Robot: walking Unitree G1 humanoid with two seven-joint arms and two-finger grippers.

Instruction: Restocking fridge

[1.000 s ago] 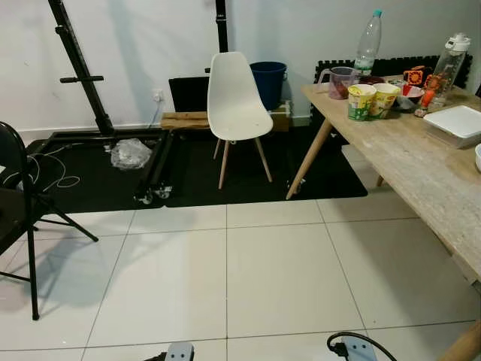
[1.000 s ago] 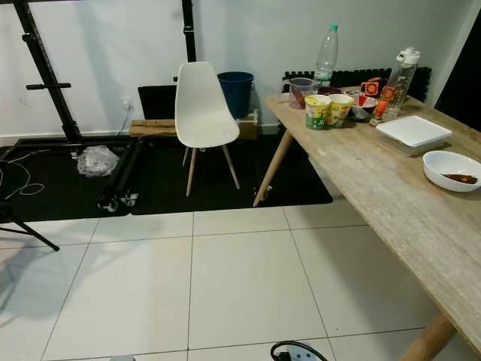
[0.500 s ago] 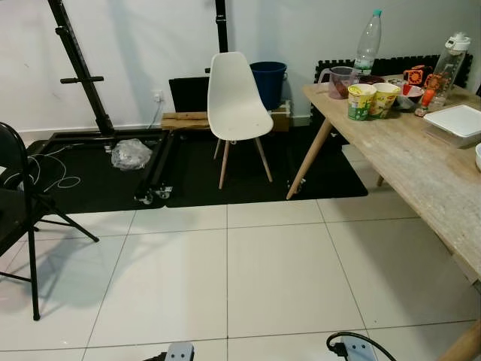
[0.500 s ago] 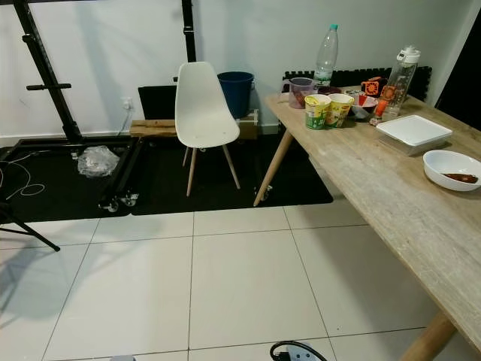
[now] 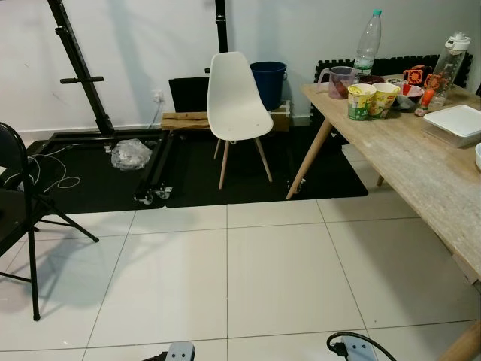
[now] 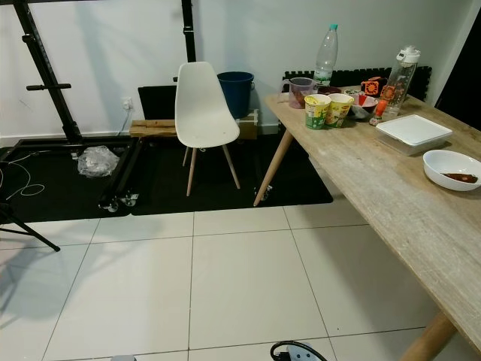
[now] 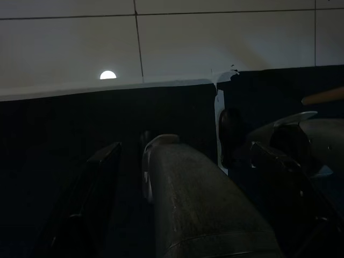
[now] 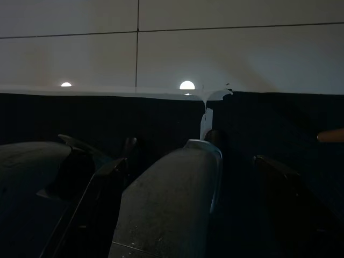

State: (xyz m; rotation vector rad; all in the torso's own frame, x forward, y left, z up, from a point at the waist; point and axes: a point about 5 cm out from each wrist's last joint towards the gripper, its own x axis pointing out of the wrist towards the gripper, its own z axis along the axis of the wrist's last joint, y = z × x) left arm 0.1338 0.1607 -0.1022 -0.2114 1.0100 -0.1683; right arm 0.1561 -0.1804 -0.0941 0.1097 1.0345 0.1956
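A long wooden table [image 6: 391, 203] runs along the right side. At its far end stand a clear water bottle [image 6: 325, 54], two green-and-yellow noodle cups [image 6: 327, 110], a measuring jug [image 6: 302, 92] and a sports bottle [image 6: 398, 74]. Closer along it are a white lidded container [image 6: 413, 131] and a white bowl [image 6: 451, 167] with brown remains. My left gripper [image 7: 185, 149] and right gripper [image 8: 188, 161] hang over a dark mat, with the white tiles beyond it, seen dimly. Each has its two dark fingers spread wide, with a grey rounded part of my own body behind the gap.
A white chair [image 5: 234, 98] stands on a black mat [image 5: 203, 173] by the back wall, with a blue bin [image 5: 268, 81] behind it. A black rack frame [image 5: 90, 90] and a plastic bag [image 5: 131, 153] are at the left. A black folding chair [image 5: 19, 218] is near left.
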